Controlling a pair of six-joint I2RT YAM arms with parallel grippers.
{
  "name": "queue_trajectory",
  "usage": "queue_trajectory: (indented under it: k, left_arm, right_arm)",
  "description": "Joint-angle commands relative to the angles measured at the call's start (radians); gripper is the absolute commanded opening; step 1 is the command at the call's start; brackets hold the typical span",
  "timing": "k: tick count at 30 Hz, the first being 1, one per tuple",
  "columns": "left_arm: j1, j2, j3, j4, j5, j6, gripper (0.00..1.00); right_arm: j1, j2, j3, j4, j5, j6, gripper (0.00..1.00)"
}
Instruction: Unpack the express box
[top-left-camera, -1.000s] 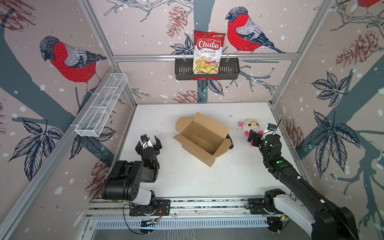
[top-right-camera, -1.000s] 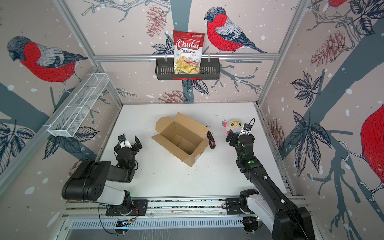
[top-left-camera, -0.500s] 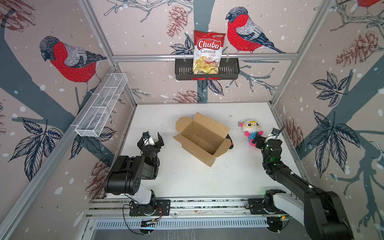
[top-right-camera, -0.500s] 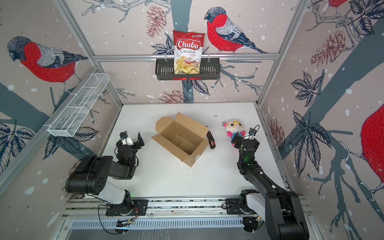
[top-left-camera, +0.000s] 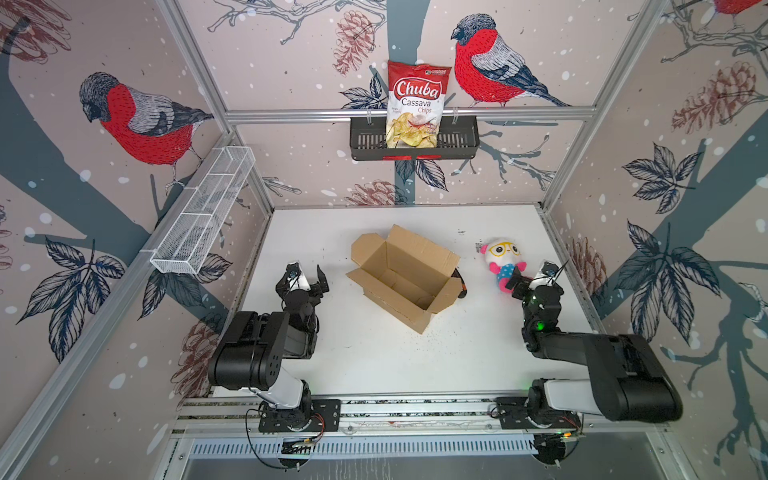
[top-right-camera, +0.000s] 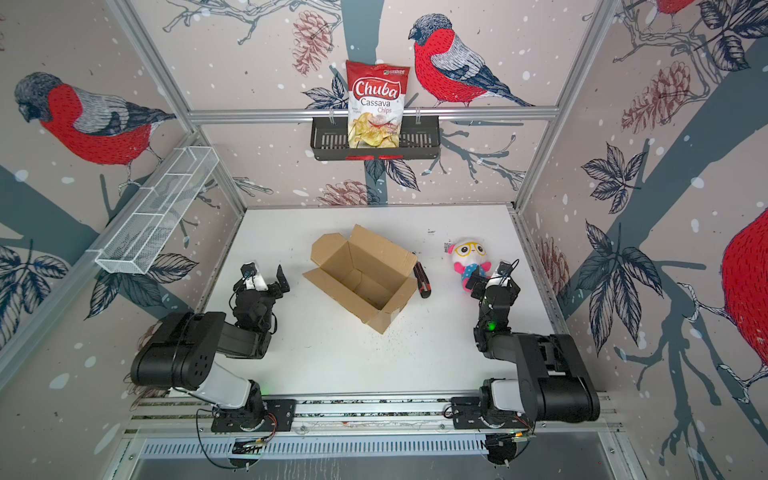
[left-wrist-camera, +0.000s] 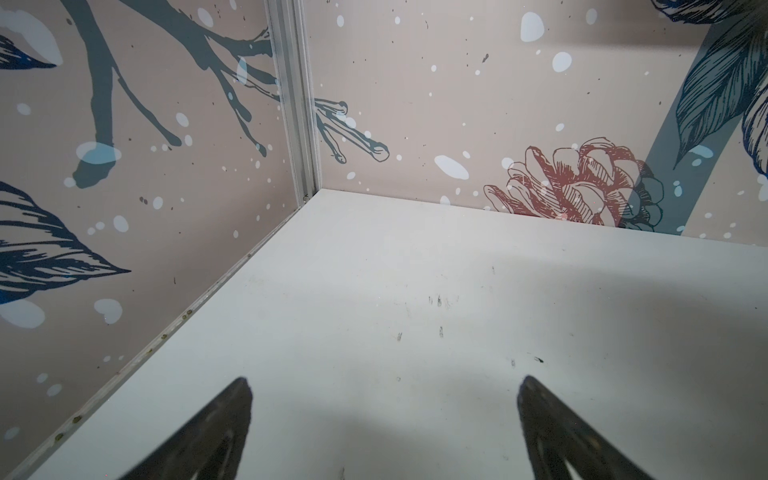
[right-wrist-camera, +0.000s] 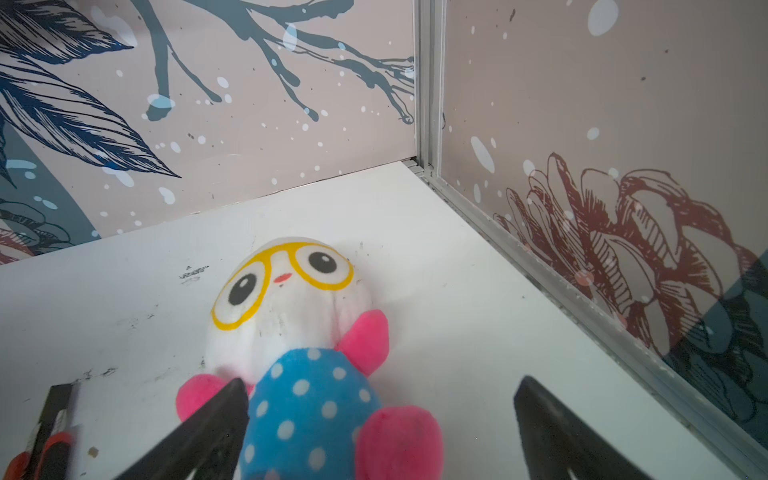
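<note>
The express box (top-left-camera: 405, 276) (top-right-camera: 361, 276) stands in the middle of the white table with its flaps spread open, and I see nothing inside it. My left gripper (top-left-camera: 308, 272) (top-right-camera: 266, 272) (left-wrist-camera: 384, 384) is open over bare table to the box's left. A plush owl toy (top-left-camera: 503, 259) (top-right-camera: 469, 259) (right-wrist-camera: 299, 332) lies to the right of the box. My right gripper (top-left-camera: 533, 274) (top-right-camera: 489, 275) (right-wrist-camera: 380, 384) stands open at the toy's near end. One of its fingers is beside the blue dotted belly and holds nothing.
A black and orange box cutter (top-left-camera: 459, 282) (top-right-camera: 422, 282) (right-wrist-camera: 45, 432) lies against the box's right side. A chips bag (top-left-camera: 417, 104) stands in the black wall basket (top-left-camera: 457, 143) at the back. A white wire shelf (top-left-camera: 203, 216) hangs on the left wall.
My right gripper has come down at the plush toy's near end. My left gripper has hardly moved. The box has not moved.
</note>
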Motion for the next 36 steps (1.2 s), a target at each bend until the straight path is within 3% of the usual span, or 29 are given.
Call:
queue_trajectory:
  k: [1,4,36]
  left_arm:
    - [-0.001,0.001,0.004,0.021,-0.002,0.006,0.98]
    - [0.000,0.002,0.004,0.021,-0.003,0.008,0.98]
    - [-0.001,0.003,0.009,0.015,-0.002,0.008,0.98]
  right_arm:
    - [0.003,0.096,-0.006,0.220,-0.018,-0.036,1.00]
    - [0.001,0.067,0.035,0.083,-0.016,-0.018,1.00]
    - [-0.007,0.073,0.034,0.097,-0.024,-0.016,1.00]
